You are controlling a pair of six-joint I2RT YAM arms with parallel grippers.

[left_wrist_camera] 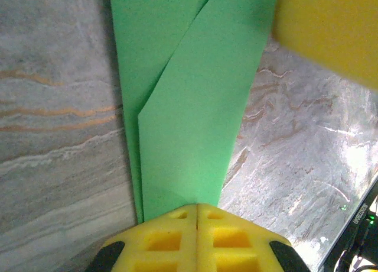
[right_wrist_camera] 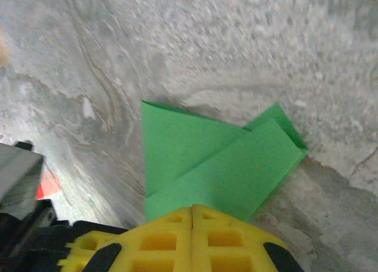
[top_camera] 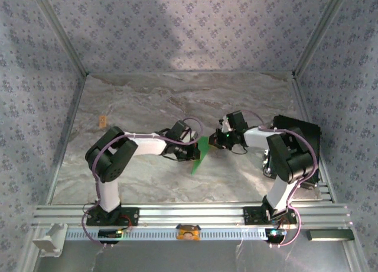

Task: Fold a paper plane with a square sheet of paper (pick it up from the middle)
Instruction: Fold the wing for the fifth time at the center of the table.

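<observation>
The bright green sheet of paper point(top_camera: 201, 154) is folded into a narrow, layered, pointed strip and lies on the table's middle. My left gripper point(top_camera: 192, 143) is shut on one end of it. In the left wrist view the paper point(left_wrist_camera: 189, 106) runs straight away from the closed yellow pads point(left_wrist_camera: 177, 239), with a diagonal fold edge across it. My right gripper point(top_camera: 217, 139) is shut on the other end. In the right wrist view two overlapping flaps of the paper point(right_wrist_camera: 212, 159) spread out from my right gripper point(right_wrist_camera: 193, 208). A yellow finger of the right gripper point(left_wrist_camera: 331, 29) shows at the top right of the left wrist view.
The marble-patterned tabletop point(top_camera: 177, 100) lies under both arms. A black box point(top_camera: 304, 133) stands at the right edge behind the right arm. A small tan block point(top_camera: 102, 119) lies at the far left. Patterned walls close in the back and sides.
</observation>
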